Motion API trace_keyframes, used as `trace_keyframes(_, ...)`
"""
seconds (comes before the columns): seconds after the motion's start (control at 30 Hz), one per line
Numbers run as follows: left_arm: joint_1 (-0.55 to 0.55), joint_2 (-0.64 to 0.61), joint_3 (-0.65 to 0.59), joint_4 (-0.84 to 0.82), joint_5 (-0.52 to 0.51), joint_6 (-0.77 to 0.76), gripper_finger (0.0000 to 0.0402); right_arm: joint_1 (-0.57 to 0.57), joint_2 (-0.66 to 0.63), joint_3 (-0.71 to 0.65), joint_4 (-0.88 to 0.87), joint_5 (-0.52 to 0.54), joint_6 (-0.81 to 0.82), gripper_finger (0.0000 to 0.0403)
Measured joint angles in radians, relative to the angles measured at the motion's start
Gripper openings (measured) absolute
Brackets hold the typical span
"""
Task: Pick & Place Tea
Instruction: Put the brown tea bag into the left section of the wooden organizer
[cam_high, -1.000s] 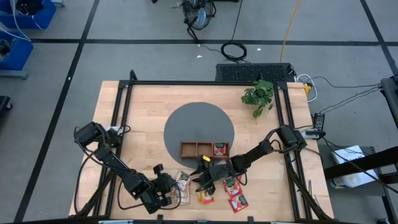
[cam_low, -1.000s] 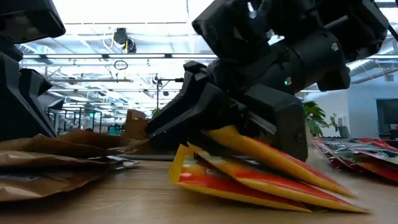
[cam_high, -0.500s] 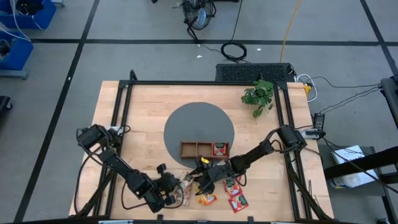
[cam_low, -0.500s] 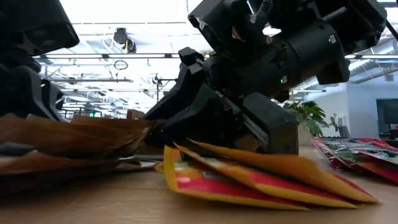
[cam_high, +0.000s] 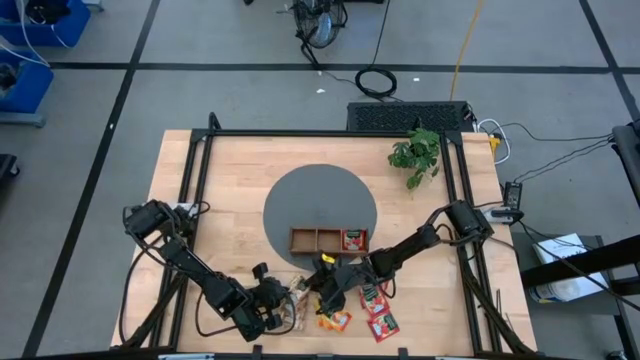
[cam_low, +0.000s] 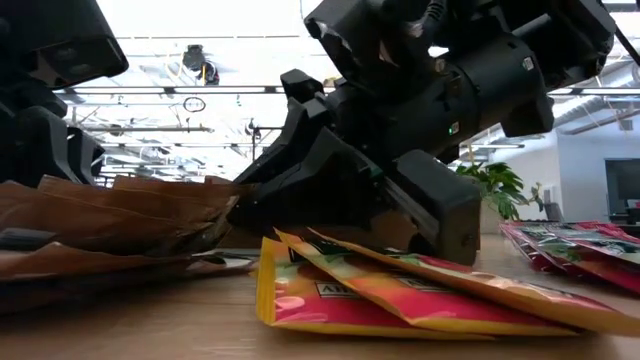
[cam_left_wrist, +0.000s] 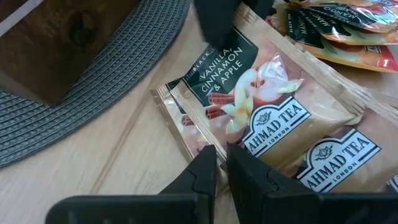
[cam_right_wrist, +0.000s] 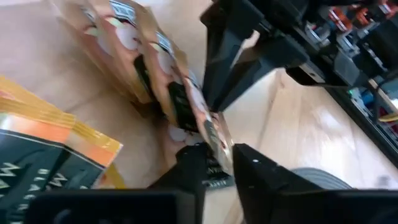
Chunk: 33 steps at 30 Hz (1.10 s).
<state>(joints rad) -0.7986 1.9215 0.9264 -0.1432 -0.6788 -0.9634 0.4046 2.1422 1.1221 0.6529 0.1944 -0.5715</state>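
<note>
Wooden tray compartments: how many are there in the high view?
3, in one row: left compartment, middle compartment, right compartment, which holds a red packet. None seem hidden.

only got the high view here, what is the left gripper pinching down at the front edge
Observer: The left gripper is shut on the corner of a beige packet; its label reads vanilla, cinnamon & apple.
Operator: and the right one, is it on the orange ones
Observer: No. The right gripper has its fingers closed on a beige packet too, apparently the same one, opposite the left gripper.
Operator: so where are the orange ones
Observer: The orange-yellow packets lie loose on the table under the right gripper, held by neither.
</note>
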Motion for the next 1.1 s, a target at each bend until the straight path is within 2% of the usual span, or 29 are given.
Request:
trace_keyframes(0.1,0.0,0.0,0.0,0.001,-0.002,0.002,0.0046,0.0,0.0,0.0,0.0,-0.011,-0.006,0.0008)
trace_keyframes(0.2,0.0,0.001,-0.001,0.021,-0.007,0.065,0.0046,0.001,0.0,0.0,0.006,-0.009,-0.06,0.0005)
trace_keyframes(0.37,0.001,-0.02,-0.004,0.065,-0.01,0.239,0.0047,0.019,-0.006,0.0,0.041,0.147,-0.21,0.0001)
trace_keyframes(0.53,-0.001,-0.098,-0.004,0.07,-0.041,0.318,0.0047,0.035,-0.034,-0.003,0.022,0.202,-0.321,0.0)
trace_keyframes(0.67,-0.002,-0.181,-0.004,0.094,-0.135,0.372,0.0047,0.069,-0.071,-0.003,0.027,0.331,-0.452,0.0)
trace_keyframes(0.8,-0.005,-0.267,-0.003,0.151,-0.288,0.46,0.0047,0.135,-0.113,-0.003,0.027,0.548,-0.674,0.0)
trace_keyframes(0.87,-0.005,-0.294,-0.003,0.199,-0.329,0.499,0.0047,0.175,-0.14,-0.003,0.029,0.641,-0.758,0.0)
trace_keyframes(0.97,0.002,-0.309,-0.002,0.273,-0.33,0.545,0.0047,0.239,-0.189,-0.016,0.032,0.749,-0.833,0.0)
trace_keyframes(1.1,0.024,-0.309,-0.002,0.331,-0.271,0.57,0.0047,0.319,-0.271,-0.093,0.031,0.798,-0.825,0.0)
